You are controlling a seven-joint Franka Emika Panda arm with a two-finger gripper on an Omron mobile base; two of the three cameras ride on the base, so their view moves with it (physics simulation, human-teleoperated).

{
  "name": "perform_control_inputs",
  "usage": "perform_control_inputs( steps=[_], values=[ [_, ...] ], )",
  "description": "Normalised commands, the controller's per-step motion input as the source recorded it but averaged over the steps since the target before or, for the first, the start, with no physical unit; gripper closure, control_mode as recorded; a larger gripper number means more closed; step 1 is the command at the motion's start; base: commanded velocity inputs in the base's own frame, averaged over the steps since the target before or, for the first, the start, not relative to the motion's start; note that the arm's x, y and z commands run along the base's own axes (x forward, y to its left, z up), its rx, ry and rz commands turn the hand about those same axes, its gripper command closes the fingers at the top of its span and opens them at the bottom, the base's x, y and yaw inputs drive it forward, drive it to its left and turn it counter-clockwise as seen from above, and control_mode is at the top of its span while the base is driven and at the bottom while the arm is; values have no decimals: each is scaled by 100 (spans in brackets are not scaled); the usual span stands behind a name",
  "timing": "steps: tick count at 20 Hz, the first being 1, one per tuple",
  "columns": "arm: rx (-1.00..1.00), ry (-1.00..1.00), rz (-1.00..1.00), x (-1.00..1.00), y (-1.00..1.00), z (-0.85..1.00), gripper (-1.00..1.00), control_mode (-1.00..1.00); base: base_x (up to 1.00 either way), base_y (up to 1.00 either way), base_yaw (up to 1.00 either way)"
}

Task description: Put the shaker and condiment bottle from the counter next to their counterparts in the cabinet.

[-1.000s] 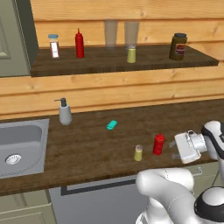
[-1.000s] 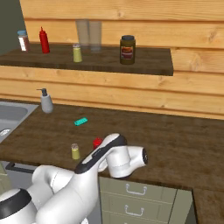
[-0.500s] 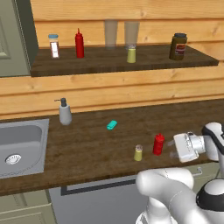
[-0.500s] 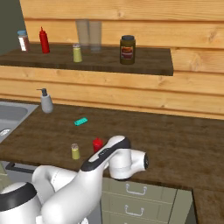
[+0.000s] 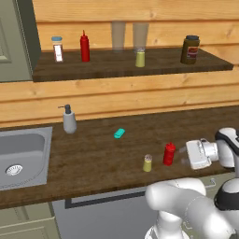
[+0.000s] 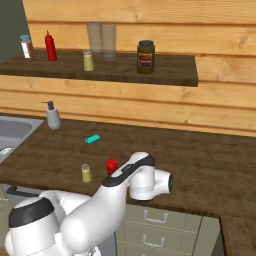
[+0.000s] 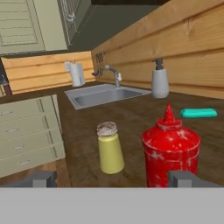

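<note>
Looking along the claw (image 7: 112, 178) from the hand view, we see its two tips spread wide and holding nothing, low over the counter (image 5: 93, 158) and level with the two things we must move. The condiment bottle (image 7: 170, 151) stands upright dead ahead but off toward 1 o'clock of the claw's centre line, close in front of the right tip; the shaker (image 7: 109, 148) stands upright just beside it, at about 12 o'clock, a little farther along the counter. Both have their long axis vertical, so we judge a level, sideways approach suits either.

From the left base view the bottle (image 5: 169, 154) sits at 9 o'clock of the hand, near it, with the shaker (image 5: 147, 163) just beyond at the same bearing. The coming move turns on that offset: we judge the claw must shift toward the bottle to centre it between the tips before closing.

Up on the cabinet shelf (image 5: 126, 65) wait the slim red bottle (image 5: 84, 46) and the other shaker (image 5: 140, 58), well apart.
</note>
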Motion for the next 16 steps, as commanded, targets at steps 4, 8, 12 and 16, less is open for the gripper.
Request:
perform_control_inputs(
  steps=[4,8,12,16],
  values=[
    [0,0,-2,25,0,0,-100,-100,0,0,0],
    [0,0,-1,13,0,0,-100,-100,0,0,0],
    [0,0,0,9,1,-3,-100,-100,0,0,0],
    [0,0,0,17,2,-7,-100,-100,0,0,0]
  ],
)
